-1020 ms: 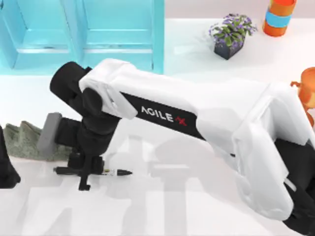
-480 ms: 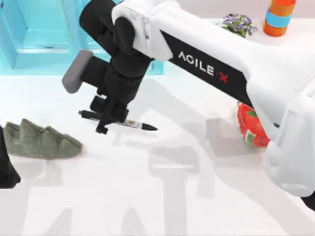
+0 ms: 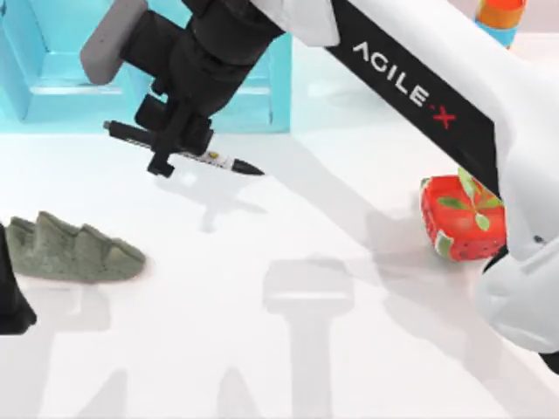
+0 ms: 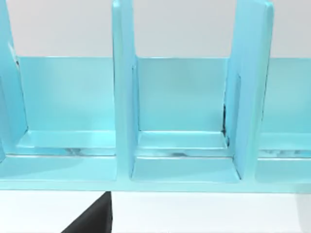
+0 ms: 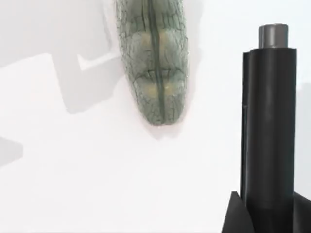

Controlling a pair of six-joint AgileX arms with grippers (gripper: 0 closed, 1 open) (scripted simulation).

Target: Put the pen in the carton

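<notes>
My right gripper [image 3: 172,147] is shut on the pen [image 3: 223,162], a slim black pen with a white middle. It holds the pen level in the air, tip pointing right, just in front of the turquoise carton's [image 3: 52,78] front edge at the back left. The right wrist view looks down along the pen's black barrel [image 5: 269,121] at the table below. The left wrist view faces the carton [image 4: 180,107] and its upright dividers and open compartments. My left arm [image 3: 9,301] stays parked at the table's left edge.
A grey-green pen rest lies on the table at the left, and the right wrist view looks down on this pen rest. A red strawberry-printed box [image 3: 463,218] sits at the right. An orange and blue bottle [image 3: 500,13] stands at the back right.
My right gripper has lifted the pen off the table by the pen rest and carried it up and back toward the carton. The left arm has not moved.
</notes>
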